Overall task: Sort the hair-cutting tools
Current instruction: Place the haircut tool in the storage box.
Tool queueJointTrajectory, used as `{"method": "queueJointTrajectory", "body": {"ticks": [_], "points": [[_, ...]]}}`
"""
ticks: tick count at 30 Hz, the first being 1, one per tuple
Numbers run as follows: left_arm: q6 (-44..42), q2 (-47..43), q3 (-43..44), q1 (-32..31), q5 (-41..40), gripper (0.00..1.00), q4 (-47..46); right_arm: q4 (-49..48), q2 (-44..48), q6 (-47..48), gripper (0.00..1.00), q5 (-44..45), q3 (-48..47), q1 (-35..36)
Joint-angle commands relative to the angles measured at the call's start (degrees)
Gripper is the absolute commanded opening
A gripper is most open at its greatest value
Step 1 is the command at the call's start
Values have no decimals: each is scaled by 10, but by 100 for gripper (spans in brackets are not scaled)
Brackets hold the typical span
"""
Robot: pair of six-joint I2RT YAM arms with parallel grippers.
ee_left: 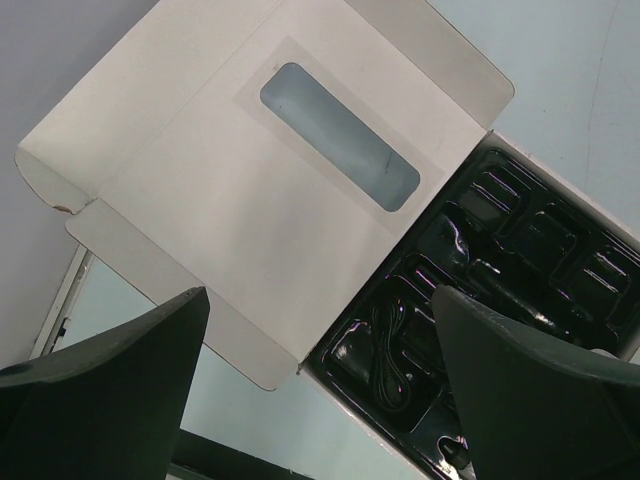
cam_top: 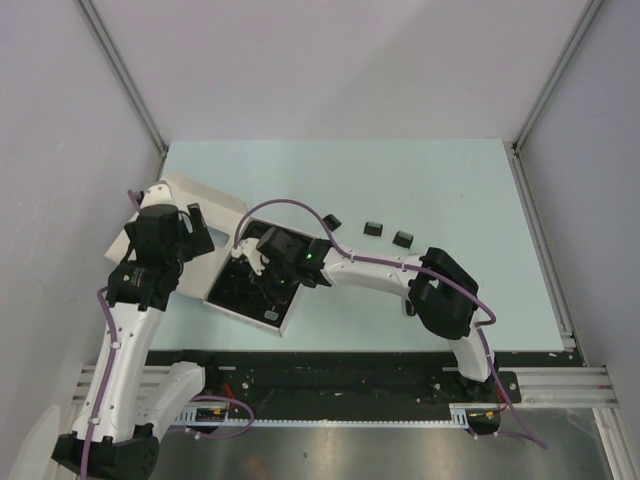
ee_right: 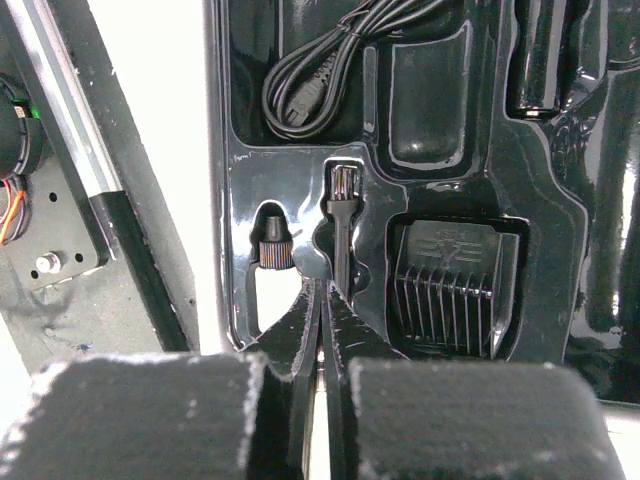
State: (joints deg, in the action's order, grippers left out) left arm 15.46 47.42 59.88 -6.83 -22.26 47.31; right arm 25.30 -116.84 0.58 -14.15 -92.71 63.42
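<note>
Pale blue-green worktop [cam_top: 450, 200], grey walls [cam_top: 300, 60] on three sides, metal rail [cam_top: 400, 385] along the near edge. White box [cam_top: 190, 195] lies open at the near-left corner with its black tray [ee_right: 500, 170] exposed. Tiny brush [ee_right: 342, 230] sits in a narrow slot in the tray's row closest to the near edge. Its long axis runs roughly parallel to the rail, bristles toward the left edge, handle toward the right gripper [ee_right: 321, 298]. It is slim and black, with a short dark bristle tuft. Right gripper fingers are pressed together at the handle tip; can't tell if they pinch it. Left gripper [ee_left: 320, 291] hangs over the box lid, fingers wide apart. Coiled cable [ee_right: 330, 70] and one comb guard [ee_right: 455, 290] lie in neighbouring slots.
</note>
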Motion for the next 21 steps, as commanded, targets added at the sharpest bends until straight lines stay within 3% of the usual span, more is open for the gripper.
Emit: {"method": "queueJointTrajectory", "body": {"ticks": [1,21], "points": [[-1,0,-3,7,4,100,-9,-9,-8,-3,0,-18,-24,1],[-2,-5,-8,7,14,100,-9,3,-32,-6,0,8,-17,0]]}}
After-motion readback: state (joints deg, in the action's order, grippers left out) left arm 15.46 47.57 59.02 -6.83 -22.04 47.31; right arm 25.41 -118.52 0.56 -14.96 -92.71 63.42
